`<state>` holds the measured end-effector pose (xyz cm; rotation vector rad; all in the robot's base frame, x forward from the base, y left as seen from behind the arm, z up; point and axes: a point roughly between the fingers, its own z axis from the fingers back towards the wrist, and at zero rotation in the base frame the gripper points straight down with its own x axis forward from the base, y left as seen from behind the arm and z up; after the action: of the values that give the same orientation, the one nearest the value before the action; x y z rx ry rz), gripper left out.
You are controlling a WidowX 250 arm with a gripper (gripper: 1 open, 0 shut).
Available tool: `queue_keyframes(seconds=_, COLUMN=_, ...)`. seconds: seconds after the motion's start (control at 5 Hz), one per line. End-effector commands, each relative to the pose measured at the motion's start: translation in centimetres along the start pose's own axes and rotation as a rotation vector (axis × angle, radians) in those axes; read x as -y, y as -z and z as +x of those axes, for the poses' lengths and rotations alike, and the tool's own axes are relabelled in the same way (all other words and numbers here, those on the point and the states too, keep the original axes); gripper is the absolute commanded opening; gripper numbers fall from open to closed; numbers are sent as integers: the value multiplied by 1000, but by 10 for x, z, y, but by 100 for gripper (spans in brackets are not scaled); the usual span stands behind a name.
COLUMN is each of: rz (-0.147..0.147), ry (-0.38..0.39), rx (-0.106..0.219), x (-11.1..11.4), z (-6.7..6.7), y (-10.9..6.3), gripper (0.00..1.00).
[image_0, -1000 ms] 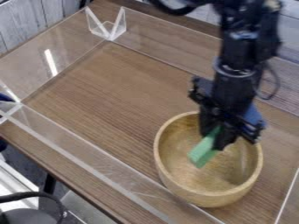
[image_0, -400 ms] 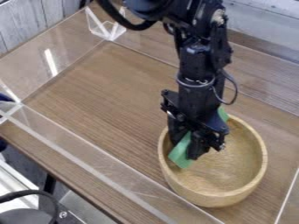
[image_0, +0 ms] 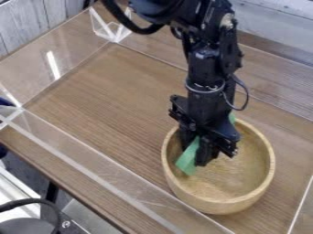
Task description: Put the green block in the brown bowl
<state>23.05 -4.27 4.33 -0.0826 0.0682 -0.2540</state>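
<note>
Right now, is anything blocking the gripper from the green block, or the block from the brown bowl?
Nothing visible does. The green block is at the gripper's fingers, already inside the rim of the brown bowl, toward its left side in the view.

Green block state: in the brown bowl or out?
In: the green block shows inside the rim of the brown bowl, tilted, its middle hidden by the end effector.

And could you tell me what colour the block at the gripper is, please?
The block is green, showing best in the current camera view.
</note>
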Motion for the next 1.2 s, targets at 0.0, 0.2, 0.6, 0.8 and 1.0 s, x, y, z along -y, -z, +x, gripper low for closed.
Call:
queue_keyframes(seconds=0.0, rz=17, ry=-20, rx=32, x=-2, z=3, y=-5, gripper=0)
queue_keyframes(seconds=0.2, rz=26, ry=-34, rx=24, x=-1, z=0, y=-2, gripper=0)
queue_keyframes(seconds=0.6, rz=42, ry=-34, rx=12, x=4, z=-2, y=-6, gripper=0)
queue_keyframes(seconds=0.8, rz=51, ry=-20, rx=12, x=9, z=-1, y=-15, gripper=0)
queue_keyframes(seconds=1.0, rz=39, ry=16, rx=2, x=11, z=0, y=-13, gripper=0)
